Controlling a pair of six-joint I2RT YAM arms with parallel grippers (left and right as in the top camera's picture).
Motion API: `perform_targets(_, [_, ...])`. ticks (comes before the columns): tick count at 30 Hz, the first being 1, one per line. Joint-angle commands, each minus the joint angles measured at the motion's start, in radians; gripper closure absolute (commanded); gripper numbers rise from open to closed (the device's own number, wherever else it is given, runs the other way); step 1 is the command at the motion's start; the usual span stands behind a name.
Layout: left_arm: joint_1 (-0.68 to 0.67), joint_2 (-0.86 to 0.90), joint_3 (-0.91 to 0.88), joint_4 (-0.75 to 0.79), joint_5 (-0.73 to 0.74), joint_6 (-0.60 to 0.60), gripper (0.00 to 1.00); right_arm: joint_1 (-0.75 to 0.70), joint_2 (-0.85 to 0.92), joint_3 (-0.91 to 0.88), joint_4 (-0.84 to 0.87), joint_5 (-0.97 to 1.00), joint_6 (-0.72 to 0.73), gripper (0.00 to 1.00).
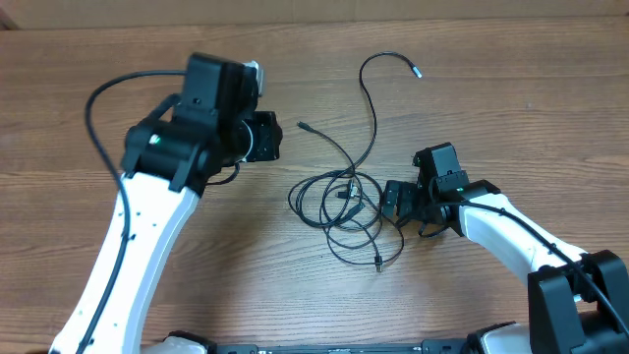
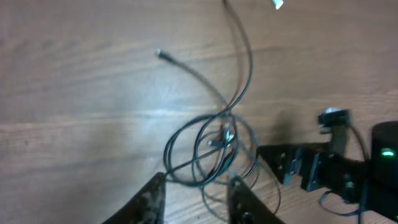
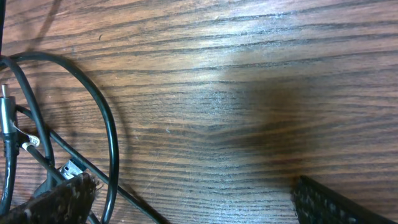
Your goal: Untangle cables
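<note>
The cables (image 1: 339, 202) lie in a tangle of thin black loops mid-table. One strand runs up to a plug (image 1: 415, 71); another ends at a plug (image 1: 302, 125). My left gripper (image 1: 263, 138) hovers up-left of the tangle. In the left wrist view the left gripper (image 2: 196, 196) has its fingers apart with cable strands showing between them, and the loops (image 2: 211, 146) lie just past the tips. My right gripper (image 1: 398, 204) sits at the tangle's right edge. It stands wide open (image 3: 193, 202), with cable loops (image 3: 109, 137) by its left finger (image 3: 59, 199) and nothing gripped.
The left arm's thick black cable (image 1: 93, 108) arcs over the table at the far left. The right arm (image 2: 336, 168) shows at the right in the left wrist view. A lone plug (image 1: 378, 264) lies below the tangle. Bare wooden table (image 1: 491, 108) surrounds it.
</note>
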Motion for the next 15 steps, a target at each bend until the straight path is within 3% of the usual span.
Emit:
perform_targets(1, [-0.003,0.073,0.02,-0.031,0.07,-0.011,0.72,-0.001,0.004,-0.012,0.0,0.01,0.024,0.0])
perform_targets(9, [-0.061,0.266,0.02,-0.133,0.182,0.054,0.86,-0.001,0.004,-0.012,-0.016,-0.002,0.051,0.0])
perform_targets(15, [-0.162,0.402,0.02,-0.155,0.183,0.069,0.83,-0.001,0.004,-0.012,-0.013,-0.002,0.051,0.0])
